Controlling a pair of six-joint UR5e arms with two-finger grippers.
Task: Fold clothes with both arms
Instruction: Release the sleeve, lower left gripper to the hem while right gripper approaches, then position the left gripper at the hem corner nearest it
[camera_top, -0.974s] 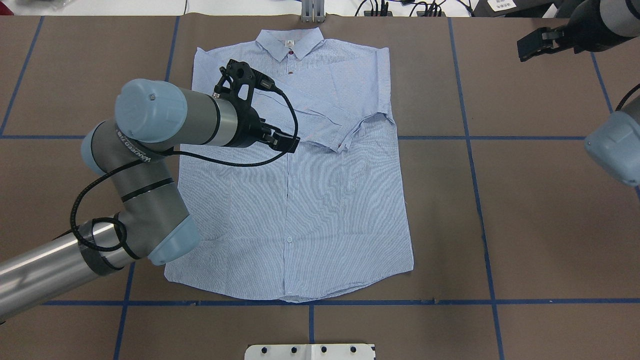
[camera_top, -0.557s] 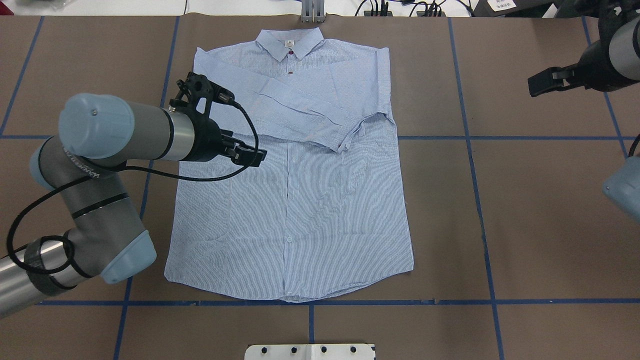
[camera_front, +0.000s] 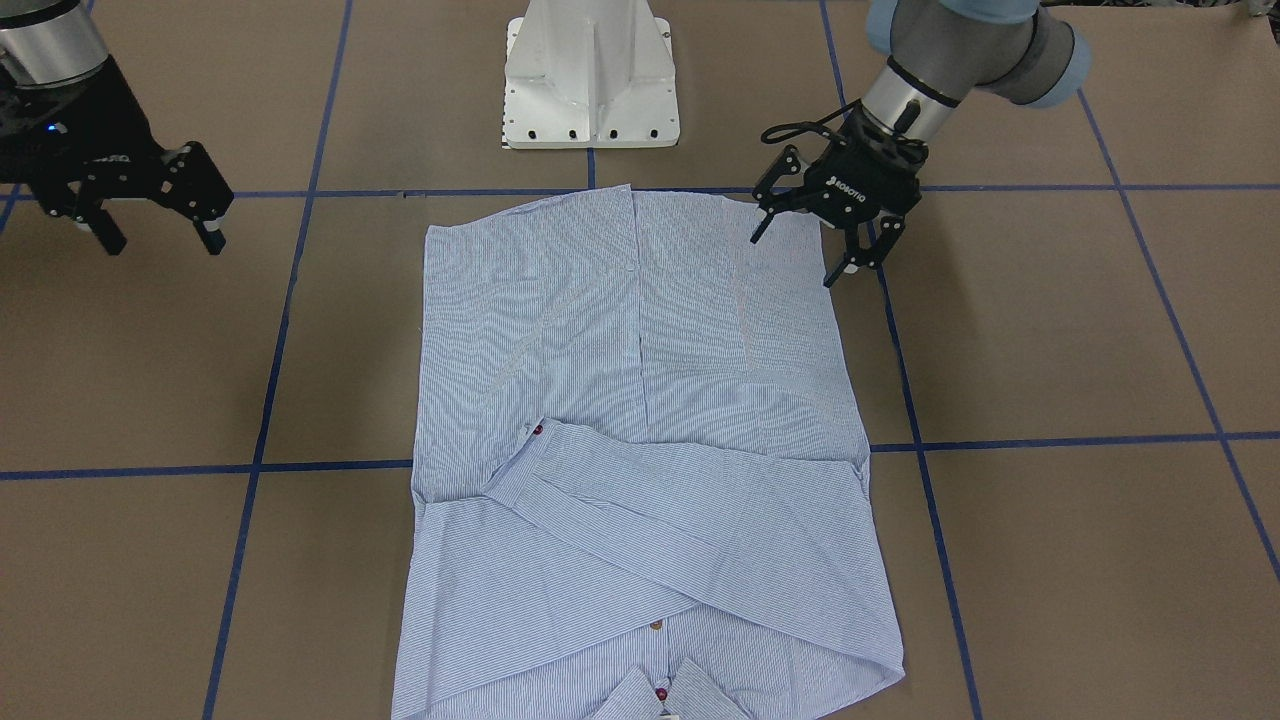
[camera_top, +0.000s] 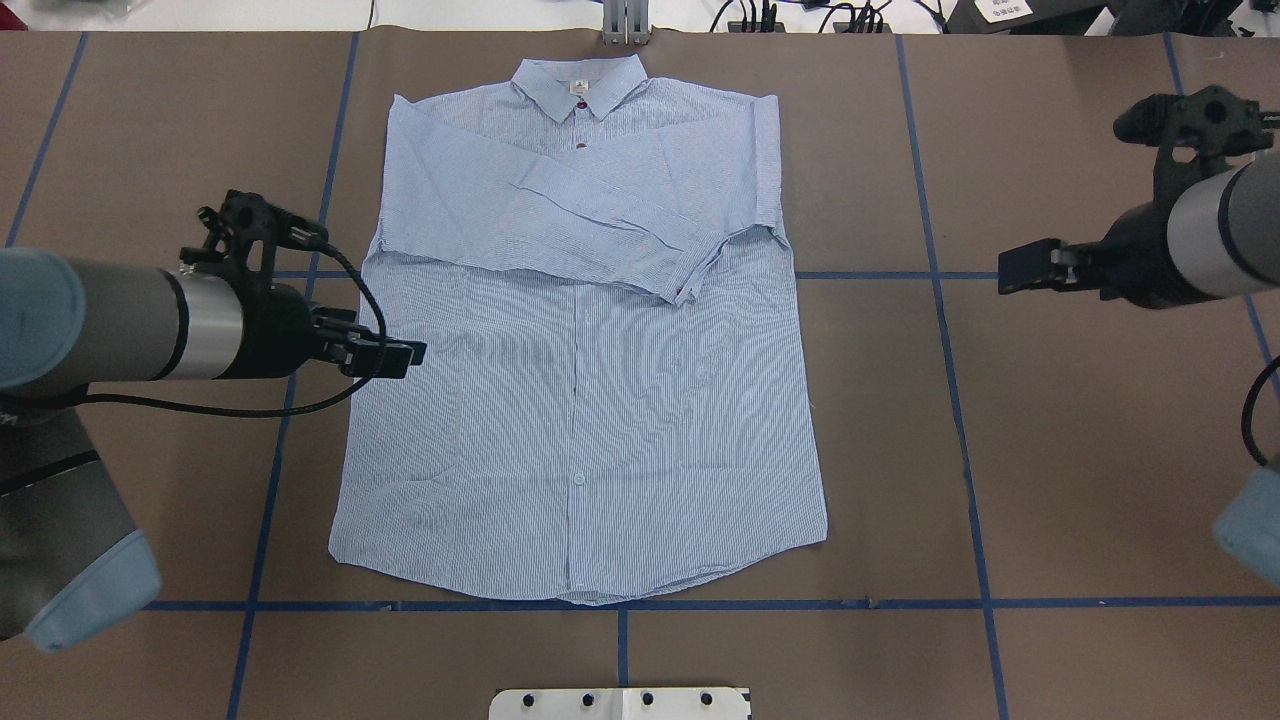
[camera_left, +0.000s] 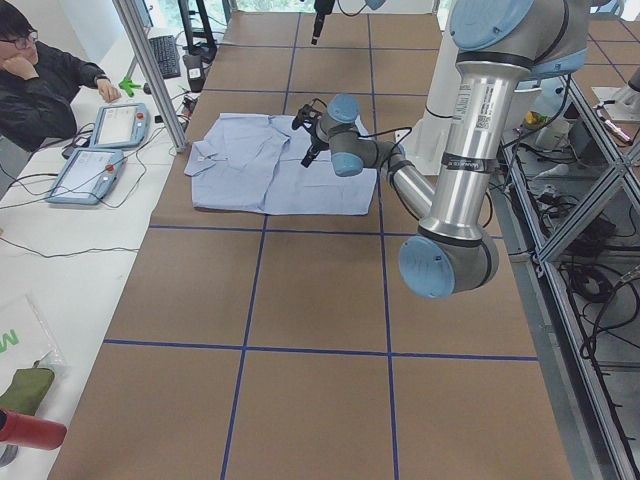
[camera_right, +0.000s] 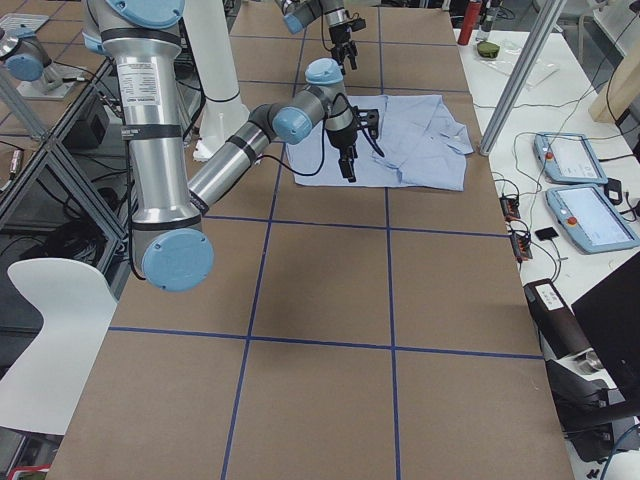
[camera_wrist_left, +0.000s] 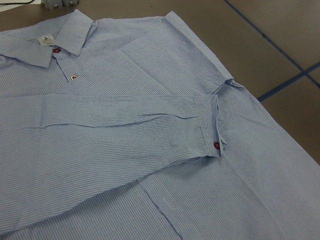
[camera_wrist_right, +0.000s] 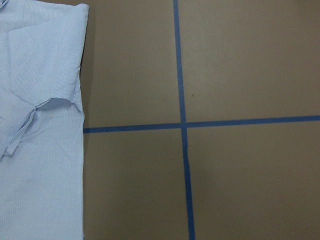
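The light blue striped shirt (camera_top: 600, 400) lies flat and front-up on the brown table, collar at the far side, with both sleeves folded across the chest. It also shows in the front view (camera_front: 640, 400) and in the left wrist view (camera_wrist_left: 150, 150), where a cuff with a red button lies on the chest. My left gripper (camera_top: 395, 355) hovers over the shirt's left side edge, open and empty (camera_front: 795, 258). My right gripper (camera_top: 1020, 270) hangs over bare table right of the shirt, open and empty (camera_front: 163, 243). The right wrist view shows the shirt's right edge (camera_wrist_right: 35, 100).
The white pedestal base (camera_front: 590, 80) stands at the near table edge. Blue tape lines (camera_top: 940, 275) grid the table. A metal post (camera_top: 625, 20) and cables sit at the far edge. An operator (camera_left: 45, 75) with tablets sits beyond the far side.
My left gripper has drawn back from the shirt's chest to its left edge, nearer the robot. My right gripper has moved from the far right corner nearer and toward the shirt.
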